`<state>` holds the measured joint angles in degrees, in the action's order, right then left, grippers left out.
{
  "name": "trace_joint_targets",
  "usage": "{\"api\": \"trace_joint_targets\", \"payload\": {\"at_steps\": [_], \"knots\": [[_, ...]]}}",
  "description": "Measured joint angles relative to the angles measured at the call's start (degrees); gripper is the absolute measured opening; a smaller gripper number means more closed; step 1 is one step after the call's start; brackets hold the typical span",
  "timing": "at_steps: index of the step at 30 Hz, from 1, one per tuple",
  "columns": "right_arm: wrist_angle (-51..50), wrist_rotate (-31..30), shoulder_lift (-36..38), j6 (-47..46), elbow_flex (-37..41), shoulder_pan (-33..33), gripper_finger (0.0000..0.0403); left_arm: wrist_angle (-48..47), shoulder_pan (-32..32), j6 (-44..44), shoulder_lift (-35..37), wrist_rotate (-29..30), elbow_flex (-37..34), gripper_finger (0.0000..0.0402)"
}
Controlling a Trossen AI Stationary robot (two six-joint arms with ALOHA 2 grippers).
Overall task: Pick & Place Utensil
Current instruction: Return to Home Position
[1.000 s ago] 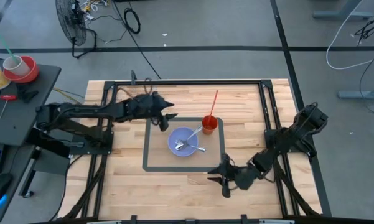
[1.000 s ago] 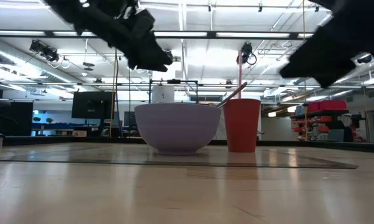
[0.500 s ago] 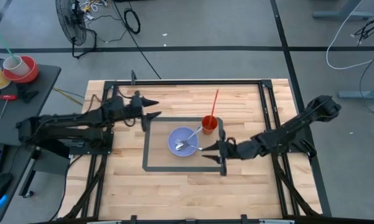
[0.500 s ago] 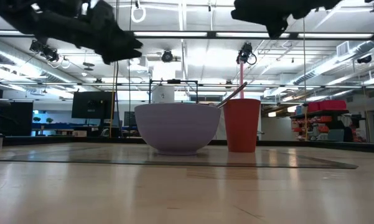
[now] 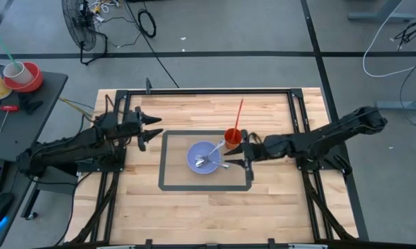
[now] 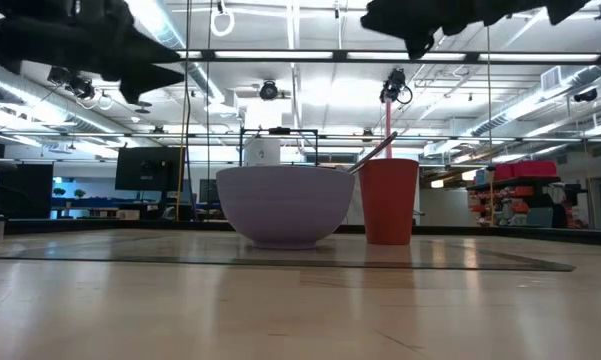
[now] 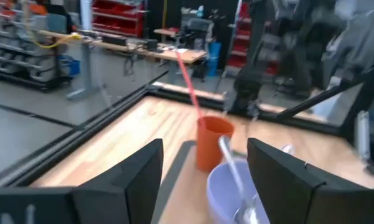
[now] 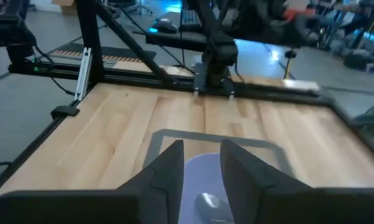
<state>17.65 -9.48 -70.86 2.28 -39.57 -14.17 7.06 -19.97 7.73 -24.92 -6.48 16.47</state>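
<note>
The right gripper [image 5: 247, 153] hangs empty, fingers slightly parted, just beside the cup [image 5: 233, 136] on the mat [image 5: 163, 166] — much the nearer arm. The straw [image 5: 238, 114] stands in the cup, its long axis leaning away from that gripper. Beyond the bowl [image 5: 191, 156], the left gripper [image 5: 149, 130] is open, well apart.

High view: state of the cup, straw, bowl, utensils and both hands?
orange cup: upright on the mat, straw inside.
orange straw: standing in the cup, leaning.
purple bowl: upright on the mat, utensils inside.
utensils: lying in the bowl.
left hand: open, empty, left of the mat.
right hand: open, empty, over the mat's right edge.
</note>
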Motion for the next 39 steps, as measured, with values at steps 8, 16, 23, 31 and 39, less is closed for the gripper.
{"api": "trace_joint_targets", "payload": {"at_steps": [8, 16, 23, 31, 39], "knots": [[-8.1, 7.0, 13.1, 7.2, 0.0, 7.3, 0.0107, -13.4, 5.1, -2.3, 14.1, 7.7, 0.0, 0.0189], [-9.2, 22.7, 18.1, 7.7, 0.0, 22.4, 0.0090, -15.1, 7.9, -5.8, 19.8, 7.7, 0.0, 0.0159], [-9.9, 31.6, 19.8, 9.3, 0.0, 25.0, 0.0038, -14.7, 8.7, -8.4, 19.7, 6.4, 0.0, 0.0144], [-9.9, 30.1, 28.9, 6.6, 6.9, 23.0, 0.0006, -14.2, 8.7, -6.7, 19.7, 6.5, 0.0, 0.0142], [-2.2, 20.6, 43.4, 2.0, 21.8, 20.2, 0.0003, -13.6, 8.6, -6.8, 19.7, 8.0, 0.0, 0.0142]]}}
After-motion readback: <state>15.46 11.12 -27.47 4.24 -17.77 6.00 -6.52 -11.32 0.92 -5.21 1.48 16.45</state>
